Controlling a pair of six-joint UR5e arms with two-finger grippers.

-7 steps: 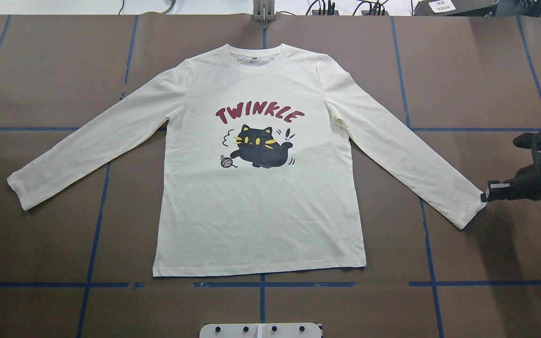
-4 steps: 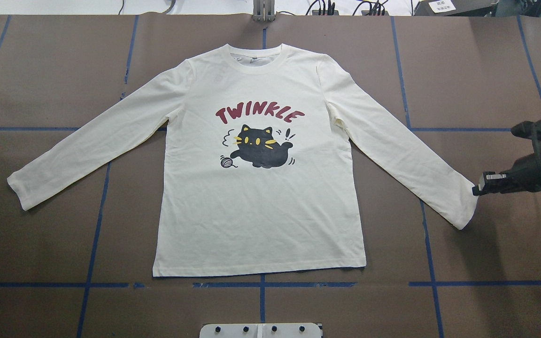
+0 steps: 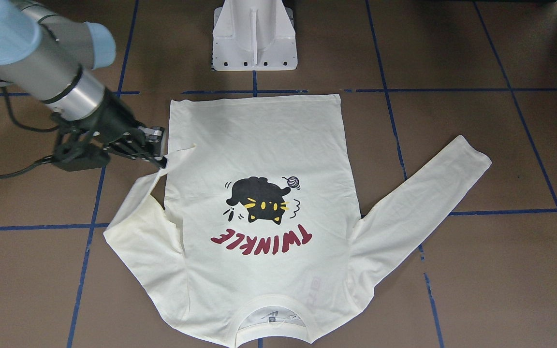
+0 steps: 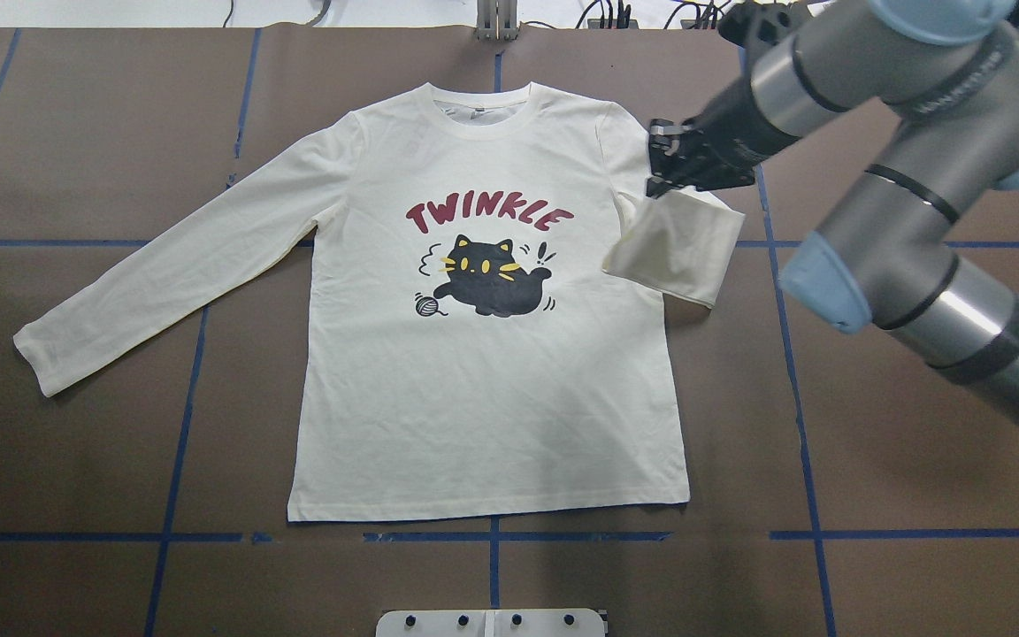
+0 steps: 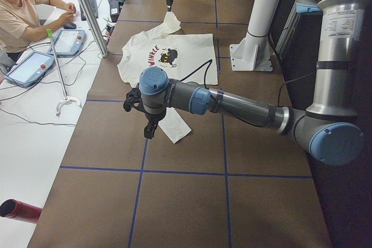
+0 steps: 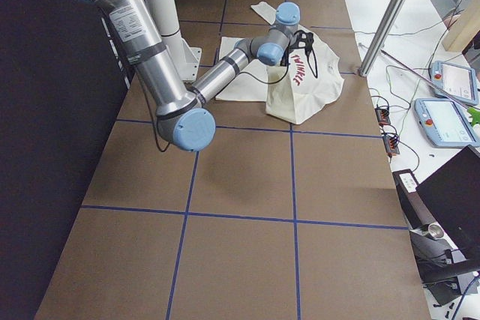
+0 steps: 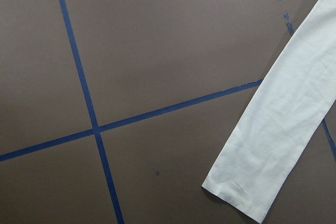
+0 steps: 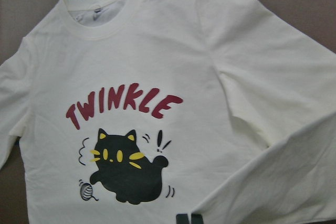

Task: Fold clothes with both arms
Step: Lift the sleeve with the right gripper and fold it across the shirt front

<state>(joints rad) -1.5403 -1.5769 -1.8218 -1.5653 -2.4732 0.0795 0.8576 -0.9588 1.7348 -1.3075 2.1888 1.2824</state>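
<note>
The clothes are one cream long-sleeved T-shirt (image 4: 492,398) lying flat and face up, with a black cat and red "TWINKLE" on it. My right gripper (image 4: 656,181) is shut on the cuff of the right sleeve (image 4: 678,252). It holds the cuff raised beside the shirt's right shoulder, and the sleeve hangs doubled under it. From across the table the right gripper (image 3: 162,157) stands at the body's edge. The left sleeve (image 4: 147,283) lies stretched out flat. My left gripper (image 5: 149,132) hovers beyond that sleeve's cuff (image 7: 247,192). I cannot tell whether it is open or shut.
The brown table carries a grid of blue tape lines (image 4: 492,536). The white pedestal base (image 3: 254,36) stands at the robot's side of the table. A seated person (image 5: 23,10), tablets and a metal post (image 5: 87,10) are beyond the table's far edge.
The right gripper has lifted the right sleeve's cuff off the table. It has carried it up and inward to the shirt's right shoulder, doubling the sleeve over.
</note>
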